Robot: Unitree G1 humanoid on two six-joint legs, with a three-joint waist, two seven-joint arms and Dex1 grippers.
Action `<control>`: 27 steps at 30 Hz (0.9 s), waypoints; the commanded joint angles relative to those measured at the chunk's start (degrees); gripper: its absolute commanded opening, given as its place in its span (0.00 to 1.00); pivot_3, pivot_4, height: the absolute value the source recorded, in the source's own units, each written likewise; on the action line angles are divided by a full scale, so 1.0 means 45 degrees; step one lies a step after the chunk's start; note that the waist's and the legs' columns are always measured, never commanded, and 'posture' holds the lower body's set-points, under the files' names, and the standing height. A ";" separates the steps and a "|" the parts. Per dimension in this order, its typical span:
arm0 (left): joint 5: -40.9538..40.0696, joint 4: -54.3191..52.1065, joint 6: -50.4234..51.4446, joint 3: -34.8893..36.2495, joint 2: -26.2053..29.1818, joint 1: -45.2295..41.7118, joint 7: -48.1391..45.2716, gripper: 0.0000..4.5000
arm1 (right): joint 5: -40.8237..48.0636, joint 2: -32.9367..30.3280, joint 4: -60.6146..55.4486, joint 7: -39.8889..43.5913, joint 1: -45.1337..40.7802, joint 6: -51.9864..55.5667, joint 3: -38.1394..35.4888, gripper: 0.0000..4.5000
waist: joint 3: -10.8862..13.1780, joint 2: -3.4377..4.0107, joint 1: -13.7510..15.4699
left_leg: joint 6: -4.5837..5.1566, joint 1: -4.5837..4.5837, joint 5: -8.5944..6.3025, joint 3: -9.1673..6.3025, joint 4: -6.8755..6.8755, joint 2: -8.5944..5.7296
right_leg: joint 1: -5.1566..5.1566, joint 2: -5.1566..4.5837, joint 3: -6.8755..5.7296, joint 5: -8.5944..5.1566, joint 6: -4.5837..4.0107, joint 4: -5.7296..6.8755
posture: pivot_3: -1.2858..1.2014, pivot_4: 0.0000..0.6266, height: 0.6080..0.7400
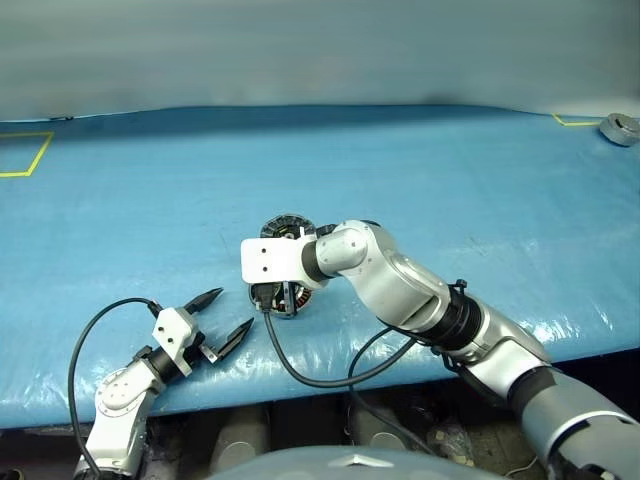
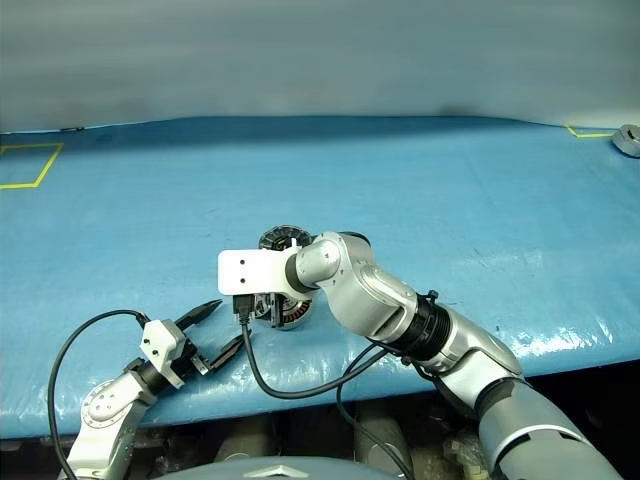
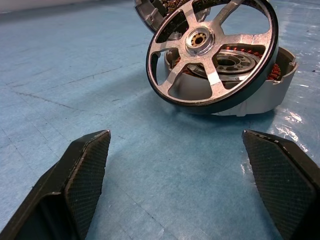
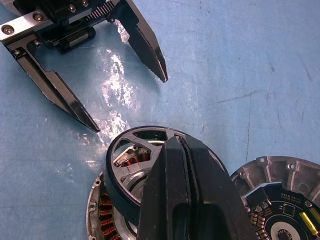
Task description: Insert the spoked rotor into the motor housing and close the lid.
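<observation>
While my right gripper (image 4: 186,165) is shut on nothing above the spoked rotor (image 3: 212,52), that ring leans tilted, its lower edge down outside the motor housing (image 3: 260,95) and its upper edge raised clear, so the copper windings show through the gaps between the spokes. The housing sits on the blue worktop (image 1: 420,170) just in front of me, and the rotor leans over it rather than lying flat, so I judge the insertion step to be in hand but not finished. My left gripper (image 1: 222,318) hangs near the worktop's front edge, a little apart from the housing, jaws spread wide and holding nothing. Just behind the housing lies another disc (image 4: 280,200) with a ribbed silver rim and a face of small parts; I take it for the lid, untouched and waiting. Far off at the worktop's right corner sits a small grey metal ring (image 1: 620,128), which plays no part. Next, I think, the rotor must be levelled so its hub lines up with the housing's centre, then lowered squarely; if it goes down skewed, the rim may jam against the housing wall. The lid follows only once the rotor lies flush.
</observation>
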 commanded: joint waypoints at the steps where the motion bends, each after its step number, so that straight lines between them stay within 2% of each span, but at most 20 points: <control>1: 0.0010 -0.0179 0.0061 0.0087 0.0185 0.0031 -0.0009 1.00 | -0.0047 -0.0270 -0.0349 -0.0056 -0.0024 -0.0188 0.0005 0.00 | 0.0000 0.0000 -0.0001 | 0.0000 0.0000 0.0000 0.0001 0.0000 0.0000 | 0.0000 0.0000 0.0000 -0.0001 -0.0001 0.0000 | 0.52 0.24 1.00; 3: 0.0009 -0.0201 0.0093 0.0075 0.0209 0.0043 -0.0021 1.00 | -0.0037 -0.0330 -0.0358 -0.0088 -0.0064 -0.0216 0.0045 0.00 | 0.0000 0.0000 -0.0002 | 0.0000 0.0000 0.0000 0.0001 0.0000 0.0000 | 0.0000 0.0000 0.0000 -0.0002 -0.0004 0.0000 | 0.52 0.24 1.00; 6: 0.0003 -0.0234 0.0134 0.0055 0.0234 0.0058 -0.0010 1.00 | -0.0110 -0.0382 -0.0287 -0.0220 -0.0109 -0.0244 0.0064 0.20 | 0.0002 0.0003 -0.0020 | 0.0000 0.0001 0.0000 0.0000 -0.0006 0.0002 | -0.0005 0.0002 0.0000 -0.0002 -0.0005 0.0002 | 0.52 0.24 1.00; 27: 0.0070 -0.0148 0.0137 0.0027 0.0262 -0.0136 0.0039 1.00 | -0.0014 -0.0814 -0.0599 -0.0123 0.0208 0.0101 0.0146 0.20 | 0.0002 0.0003 -0.0007 | 0.0000 -0.0001 0.0000 0.0000 -0.0006 0.0003 | -0.0004 0.0002 -0.0001 -0.0002 -0.0006 0.0001 | 0.52 0.24 1.00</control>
